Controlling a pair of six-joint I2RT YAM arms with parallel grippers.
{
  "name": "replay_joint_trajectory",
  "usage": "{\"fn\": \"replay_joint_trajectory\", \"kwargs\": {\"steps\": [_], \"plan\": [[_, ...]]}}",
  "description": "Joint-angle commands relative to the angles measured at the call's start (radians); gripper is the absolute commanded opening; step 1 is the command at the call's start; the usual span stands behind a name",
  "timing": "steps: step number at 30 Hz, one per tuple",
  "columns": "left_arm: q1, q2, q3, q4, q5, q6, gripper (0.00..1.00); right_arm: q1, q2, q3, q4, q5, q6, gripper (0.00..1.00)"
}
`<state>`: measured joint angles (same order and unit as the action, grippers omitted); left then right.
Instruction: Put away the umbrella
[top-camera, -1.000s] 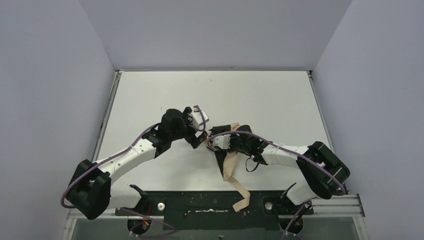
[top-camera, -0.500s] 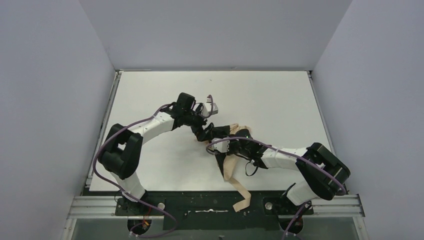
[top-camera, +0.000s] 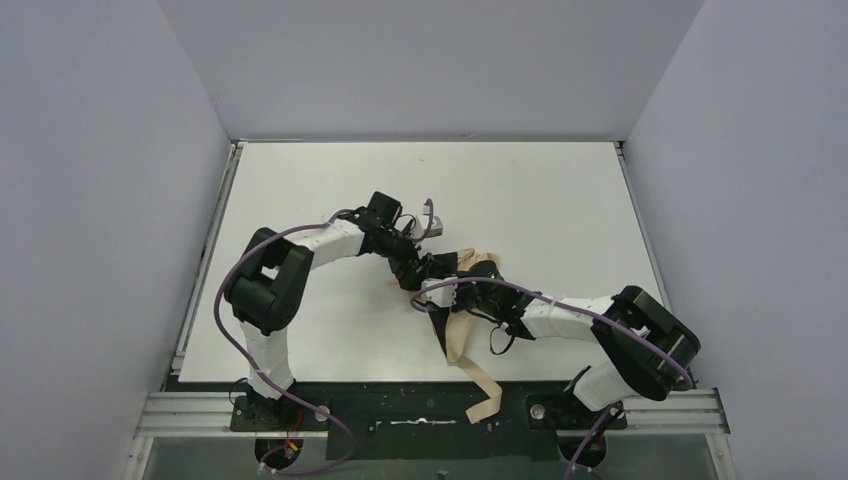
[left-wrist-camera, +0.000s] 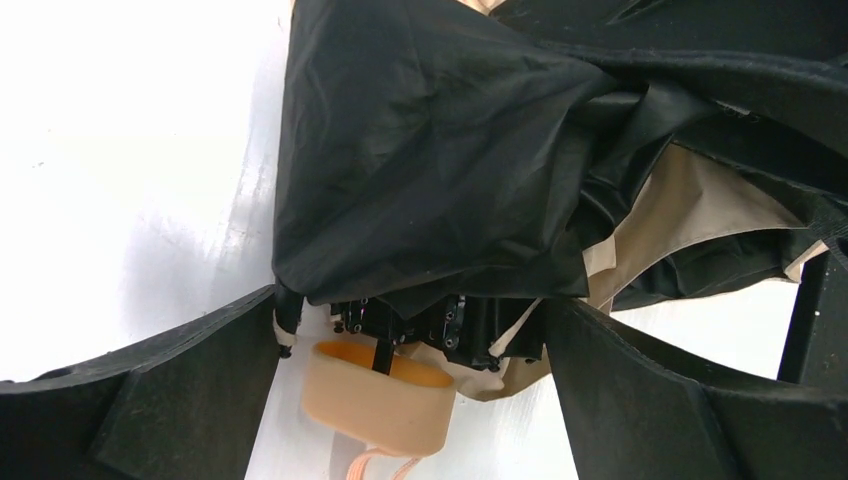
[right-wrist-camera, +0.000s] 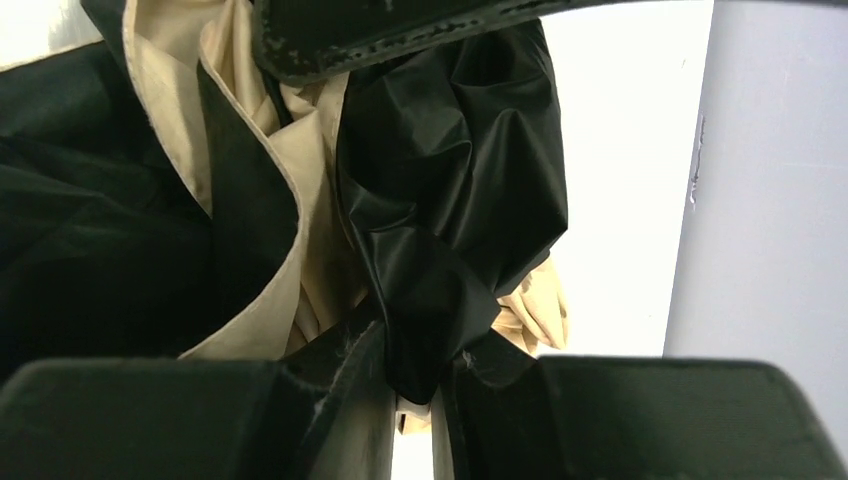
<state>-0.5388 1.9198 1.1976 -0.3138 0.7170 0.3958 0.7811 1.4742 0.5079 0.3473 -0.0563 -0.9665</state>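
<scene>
The umbrella (top-camera: 458, 335) lies crumpled at the table's middle front, its fabric tan outside and black inside. In the left wrist view its black canopy (left-wrist-camera: 430, 170) fills the top, and the small tan handle (left-wrist-camera: 380, 395) on a thin black shaft sits below it. My left gripper (top-camera: 408, 277) is open, with one jaw on either side of the handle (left-wrist-camera: 412, 385), not touching it. My right gripper (top-camera: 440, 296) is shut on a fold of the black fabric (right-wrist-camera: 450, 200), pinched between its fingertips (right-wrist-camera: 422, 385).
A long tan strip (top-camera: 486, 396) trails from the umbrella over the table's front edge onto the black base plate (top-camera: 400, 405). Grey walls enclose the white table (top-camera: 540, 190) on three sides. The two wrists are close together.
My left arm has folded its elbow back, and its gripper has swung right to the umbrella's handle end. The right arm and the umbrella have barely moved.
</scene>
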Motion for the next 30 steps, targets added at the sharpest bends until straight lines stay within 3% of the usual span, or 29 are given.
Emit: {"fn": "replay_joint_trajectory", "kwargs": {"steps": [1, 8, 13, 19, 21, 23, 27, 30], "plan": [[-0.023, 0.009, 0.014, 0.020, 0.072, 0.000, 0.96, 0.014, -0.010, -0.008, 0.063, 0.003, 0.028, 0.11], [-0.064, 0.027, -0.035, 0.026, 0.034, 0.041, 0.93, 0.012, 0.009, -0.019, 0.129, 0.023, 0.062, 0.11], [-0.079, 0.028, -0.054, 0.040, -0.019, 0.075, 0.56, 0.014, 0.013, -0.025, 0.161, 0.028, 0.087, 0.11], [-0.082, 0.016, -0.056, 0.059, -0.059, 0.079, 0.26, 0.014, -0.018, -0.018, 0.124, 0.009, 0.103, 0.15], [-0.082, 0.013, -0.047, 0.052, -0.069, 0.083, 0.12, 0.014, -0.050, 0.000, 0.049, -0.028, 0.104, 0.21], [-0.082, 0.007, -0.042, 0.047, -0.084, 0.086, 0.05, 0.013, -0.098, 0.033, -0.072, -0.074, 0.103, 0.33], [-0.082, -0.028, -0.059, 0.055, -0.112, 0.112, 0.04, 0.010, -0.230, 0.109, -0.351, -0.146, 0.115, 0.67], [-0.082, -0.059, -0.078, 0.075, -0.132, 0.125, 0.04, 0.004, -0.352, 0.139, -0.476, -0.178, 0.164, 0.76]]}}
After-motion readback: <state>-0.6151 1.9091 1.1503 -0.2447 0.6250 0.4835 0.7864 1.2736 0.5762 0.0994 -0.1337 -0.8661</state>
